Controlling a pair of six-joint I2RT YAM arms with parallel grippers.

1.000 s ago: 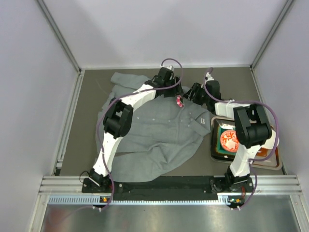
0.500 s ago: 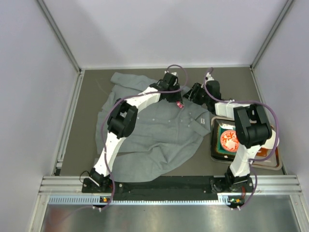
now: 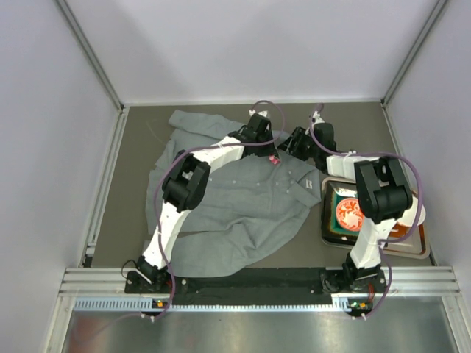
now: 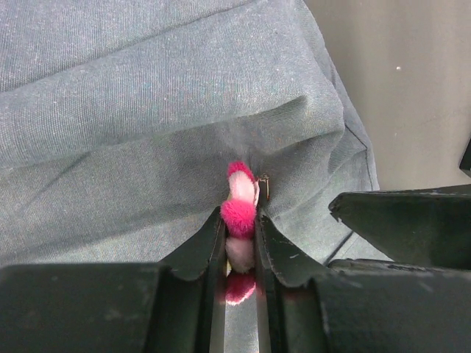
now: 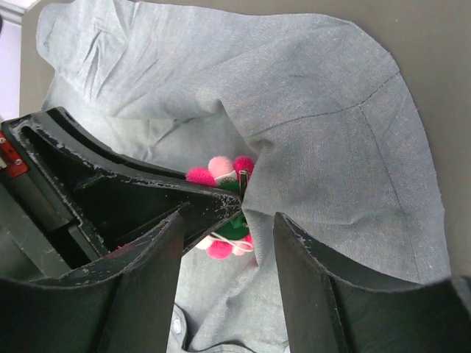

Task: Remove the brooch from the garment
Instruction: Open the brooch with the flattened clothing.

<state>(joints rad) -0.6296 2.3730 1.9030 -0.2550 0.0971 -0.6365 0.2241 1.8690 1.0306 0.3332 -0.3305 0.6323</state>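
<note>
The grey garment (image 3: pixel 235 202) lies rumpled across the table's middle. Near its far right part sits the brooch (image 3: pixel 274 157), a cluster of pink and magenta puffs still pinned to the cloth. My left gripper (image 3: pixel 270 152) reaches over the shirt and is shut on the brooch (image 4: pixel 239 215), whose puffs are squeezed between both black fingers (image 4: pixel 202 246). My right gripper (image 3: pixel 289 149) hovers just right of it, open. In the right wrist view its fingers (image 5: pixel 313 272) straddle a raised fold of the garment (image 5: pixel 331 118), with the brooch (image 5: pixel 219 168) and the left finger just beyond.
A tray (image 3: pixel 326 220) holding a dark box with a round red-orange picture (image 3: pixel 348 212) sits at the right, beside the right arm. Grey walls enclose the table on three sides. A metal rail (image 3: pixel 257 279) runs along the near edge.
My left gripper has lowered to the brooch and its jaws have come together on it. The right gripper has barely moved, narrowing slightly.
</note>
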